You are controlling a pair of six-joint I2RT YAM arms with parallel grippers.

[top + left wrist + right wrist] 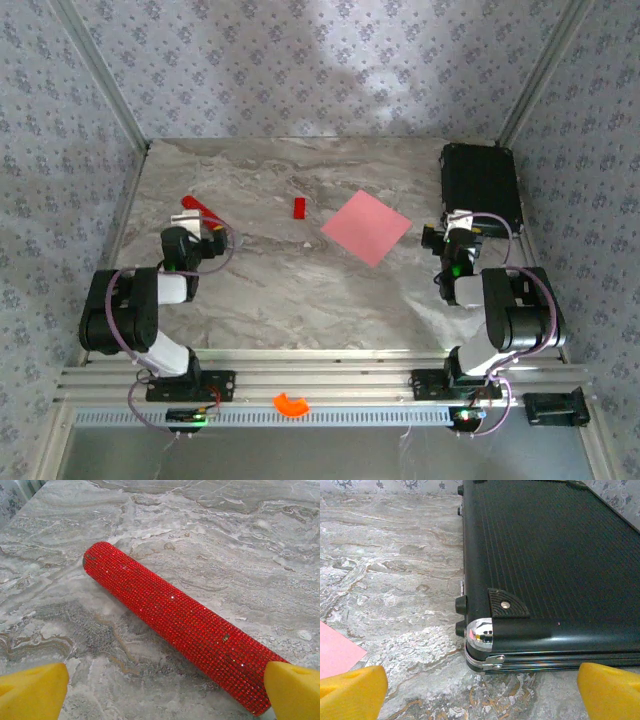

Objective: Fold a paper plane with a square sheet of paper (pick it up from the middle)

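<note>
**Sheet flat on table, both grippers open**

You have the square sheet of paper (365, 227) lying flat on the table (300, 290), right of centre, between the small red block (299, 207) and the black case (555, 555). Your left gripper (162, 695) stands wide open and empty over the red stick (175, 622). Your right gripper (482, 692), also wide and empty, faces the case's corner.

one pink sheet (366, 227), one red block (299, 207), one red stick (175, 620), one black case (481, 186), one orange piece (291, 404), two grippers: left gripper (198, 228), right gripper (458, 222).
</note>
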